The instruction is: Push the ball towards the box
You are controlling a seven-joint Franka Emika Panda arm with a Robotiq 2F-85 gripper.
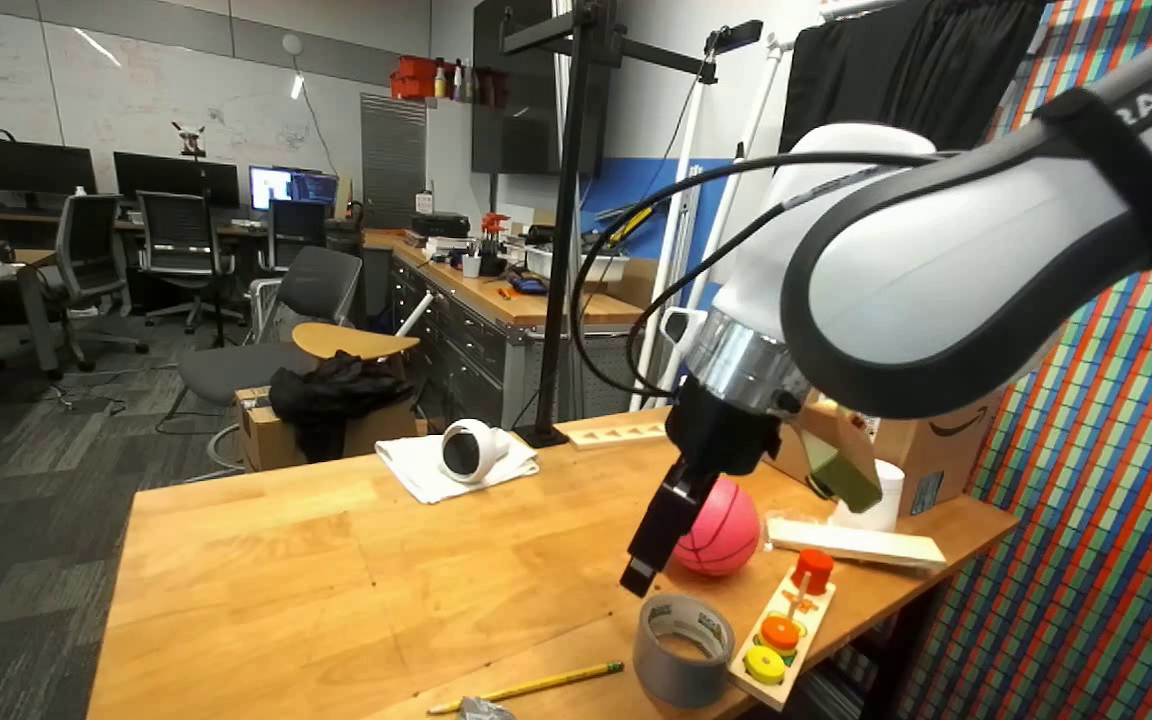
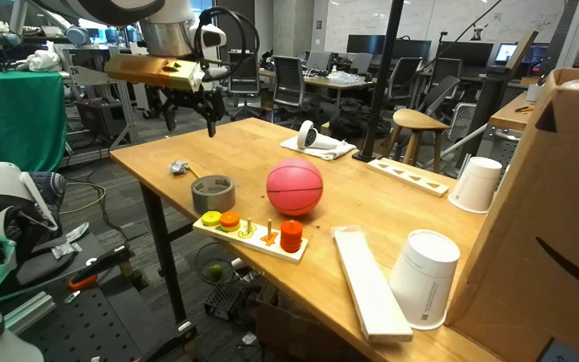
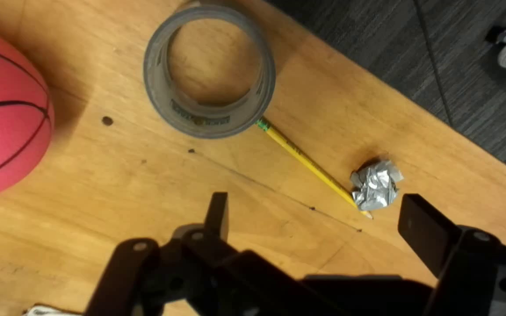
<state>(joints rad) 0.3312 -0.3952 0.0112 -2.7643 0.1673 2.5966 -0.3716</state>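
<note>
The ball sits on the desk near the tape without touching it; the box stands well apart from the tape, past the ball. The jaws hang spread above the desk, on the pencil side of the tape, with nothing between them and no contact with the ball. Seamed like a small basketball, the ball is probably light, hollow and springy, and its matte skin should grip rather than slip. It seems hard to damage but easy to set rolling, so it may run on after a brisk shove. No grasp looks necessary: the best contact is probably about mid-height, on the face turned roughly toward the tape, pushing gently away from it, toward the box. Drawing the jaws together would give a blunt pusher; using them spread could cradle the curve. Pressing too high could pin the ball against the desk. Past the ball from the tape are a plank and 2 upturned cups, which a stray roll could bump.
</note>
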